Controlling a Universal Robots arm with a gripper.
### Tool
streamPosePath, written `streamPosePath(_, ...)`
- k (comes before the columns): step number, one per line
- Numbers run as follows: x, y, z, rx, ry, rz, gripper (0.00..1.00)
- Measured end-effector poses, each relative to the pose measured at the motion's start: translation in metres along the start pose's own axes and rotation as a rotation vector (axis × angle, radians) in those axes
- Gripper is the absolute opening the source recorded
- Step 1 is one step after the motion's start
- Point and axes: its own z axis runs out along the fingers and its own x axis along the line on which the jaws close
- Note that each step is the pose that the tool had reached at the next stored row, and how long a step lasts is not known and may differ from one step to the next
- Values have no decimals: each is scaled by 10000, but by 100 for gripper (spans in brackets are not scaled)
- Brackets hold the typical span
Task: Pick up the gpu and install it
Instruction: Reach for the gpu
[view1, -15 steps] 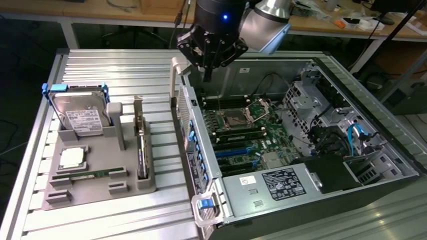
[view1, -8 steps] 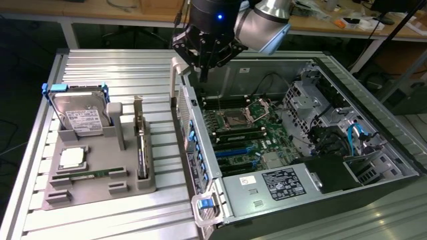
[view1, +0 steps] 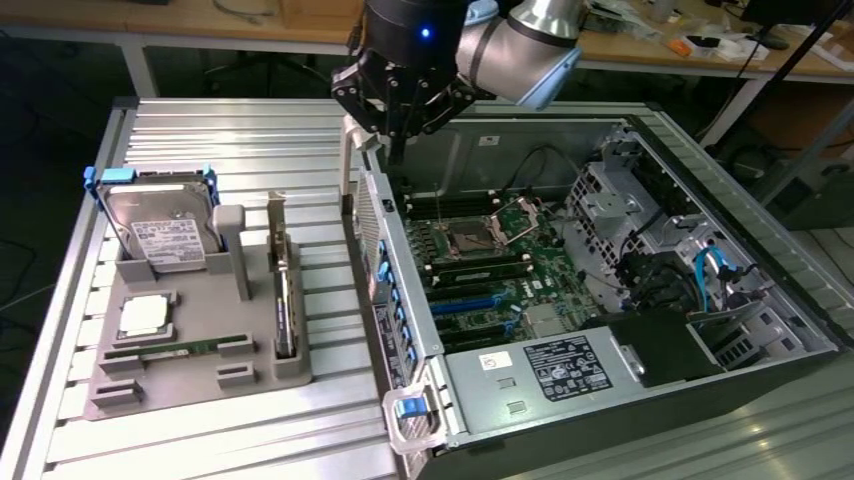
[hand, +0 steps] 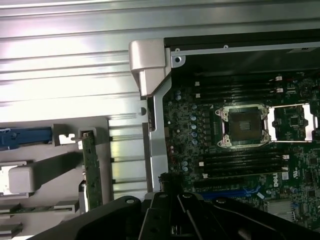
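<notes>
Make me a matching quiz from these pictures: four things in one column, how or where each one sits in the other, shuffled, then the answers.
Things:
1. gpu
2. hard drive
3. processor chip
4. pincer

Places and states:
A. lying flat on the grey holder
B. shut, above the computer case, at its wall nearest the holder
C. standing on edge in the holder slot closest to the case
D. propped upright in a blue frame at the holder's far end

Pairs: 1-C, 2-D, 3-A, 4-B
</notes>
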Motion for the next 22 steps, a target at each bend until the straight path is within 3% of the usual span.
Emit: streamPosePath(22,326,-24,-7,-2,7,-88,11)
